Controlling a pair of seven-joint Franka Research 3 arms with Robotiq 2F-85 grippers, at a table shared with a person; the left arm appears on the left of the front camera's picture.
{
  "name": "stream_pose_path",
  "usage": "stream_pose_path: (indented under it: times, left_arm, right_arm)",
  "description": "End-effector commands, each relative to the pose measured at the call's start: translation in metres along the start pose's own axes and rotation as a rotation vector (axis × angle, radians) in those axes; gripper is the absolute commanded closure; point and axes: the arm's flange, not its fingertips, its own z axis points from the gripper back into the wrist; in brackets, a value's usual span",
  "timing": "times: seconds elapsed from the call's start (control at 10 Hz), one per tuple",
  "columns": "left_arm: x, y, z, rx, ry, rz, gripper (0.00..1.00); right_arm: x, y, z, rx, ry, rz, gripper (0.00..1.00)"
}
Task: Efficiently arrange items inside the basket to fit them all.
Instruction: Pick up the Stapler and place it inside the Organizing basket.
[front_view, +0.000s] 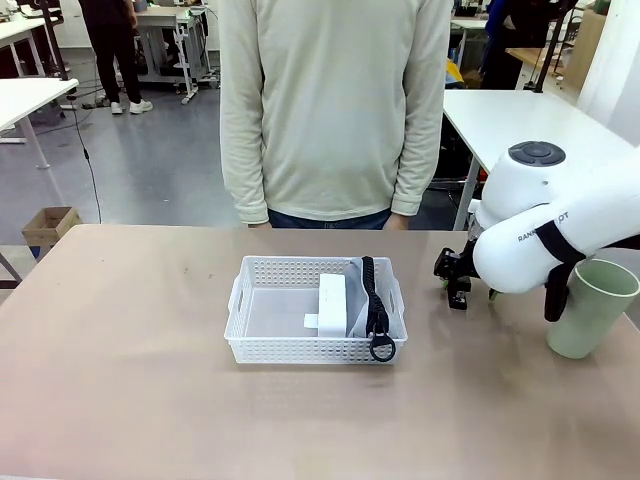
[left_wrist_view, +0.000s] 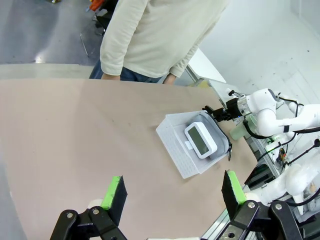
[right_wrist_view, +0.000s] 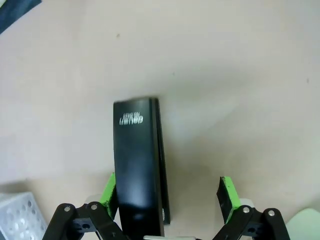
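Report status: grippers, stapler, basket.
Left gripper open, high over table. Right gripper open, straddling black stapler on table. White box, pouch in basket; cup outside, beside right arm.

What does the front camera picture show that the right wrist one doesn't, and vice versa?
Front view adds: a person in a cream sweater, and the white lattice plastic basket's inside, holding a small white box and a grey pouch with black strap. Right wrist view adds: a black stapler lying between the right hand's open fingers. Both: the tan table, some of the basket, and probably the pale green cup.
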Motion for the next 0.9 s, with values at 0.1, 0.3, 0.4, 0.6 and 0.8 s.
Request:
stream_pose_path:
  times: [0.1,0.3,0.4,0.6,0.8]
  left_arm:
    - [-0.0008,-0.0019,0.0016,-0.013,-0.011,-0.003,0.0]
    - [-0.0008,-0.0019,0.0016,-0.013,-0.011,-0.003,0.0]
    - [-0.0008,-0.0019,0.0016,-0.013,-0.011,-0.003,0.0]
    - [-0.0008,-0.0019,0.0016,-0.013,-0.011,-0.003,0.0]
    - [-0.0008,-0.0019,0.0016,-0.013,-0.011,-0.003,0.0]
  right_arm:
    - [0.0033,0.0203,-0.0102,0.001,-0.031,-0.023,0.0]
    - [0.0026,0.0244,-0.0147,-0.007,-0.008,-0.006,0.0]
    - [0.0024,0.0254,-0.0158,-0.009,-0.002,-0.001,0.0]
    - [0.0023,0.0255,-0.0114,0.005,0.022,0.018,0.0]
    - [0.0018,0.0262,-0.0093,0.004,0.043,0.039,0.56]
